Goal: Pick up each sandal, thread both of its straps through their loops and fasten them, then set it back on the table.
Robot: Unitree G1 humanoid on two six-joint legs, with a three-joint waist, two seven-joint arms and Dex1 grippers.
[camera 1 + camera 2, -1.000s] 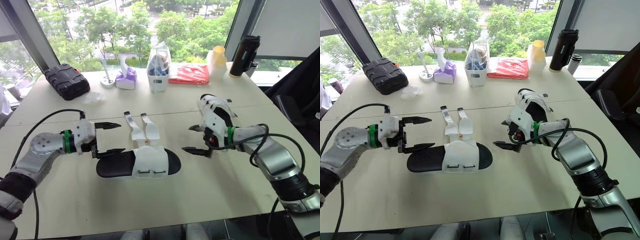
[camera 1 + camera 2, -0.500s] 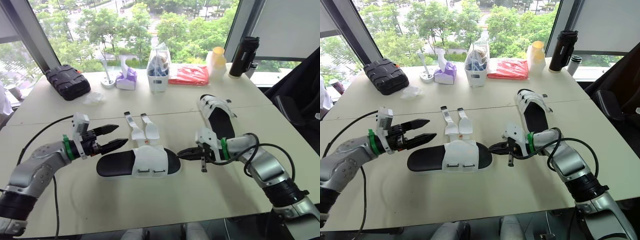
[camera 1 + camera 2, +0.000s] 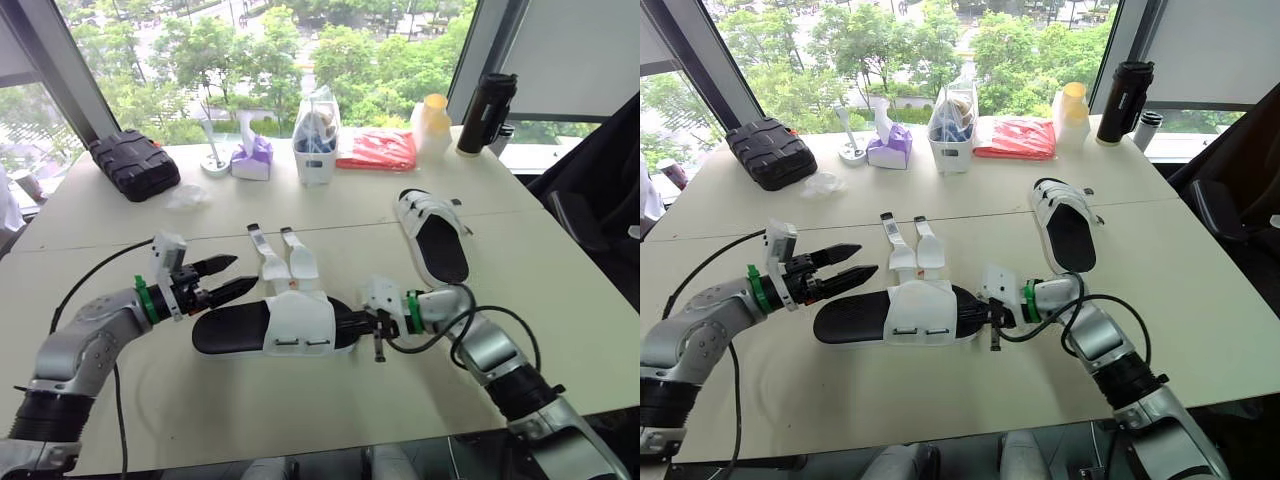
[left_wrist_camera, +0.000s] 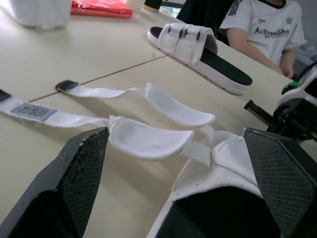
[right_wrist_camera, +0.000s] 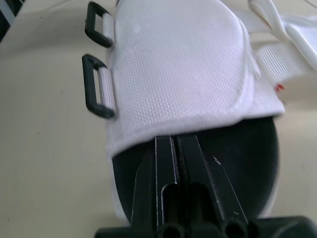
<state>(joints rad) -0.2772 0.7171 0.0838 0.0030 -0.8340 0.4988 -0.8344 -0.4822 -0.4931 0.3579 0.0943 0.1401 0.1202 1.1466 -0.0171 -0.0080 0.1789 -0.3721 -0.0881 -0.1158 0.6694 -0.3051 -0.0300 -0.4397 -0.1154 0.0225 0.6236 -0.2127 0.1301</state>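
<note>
— Sandal (image 3: pixel 290 322) first: where does it lie?
— Near the middle of the table (image 3: pixel 300 410), sole down, with its heel to the left and its toe to the right.
— What is on the far left?
— The left gripper (image 3: pixel 243 272), low over the heel end, fingers spread wide. The wrist view shows the black footbed between them. I cannot tell whether either finger touches it.
— And the fastenings?
— Both straps (image 3: pixel 272 268) are undone. They trail flat on the table from the far side of the white upper, side by side and pointing away from the robot. The two black loops (image 5: pixel 98 91) sit on the near side of the upper with nothing threaded through them.
— What about the toe end?
— The right gripper (image 5: pixel 177 144) is there, its fingers pressed together with no gap. They lie on the footbed, with the tips at the edge of the upper.
— Further right?
— A second sandal (image 3: pixel 430 232) lies well apart from the first, toward the far right of the table. White bands cross its upper.
— Anything beyond?
— A black case (image 3: pixel 133 160), a red packet (image 3: pixel 380 150) and a dark flask (image 3: pixel 480 112) stand along the window edge. In the left wrist view, a person (image 4: pixel 262 27) in a white shirt is past the table.
</note>
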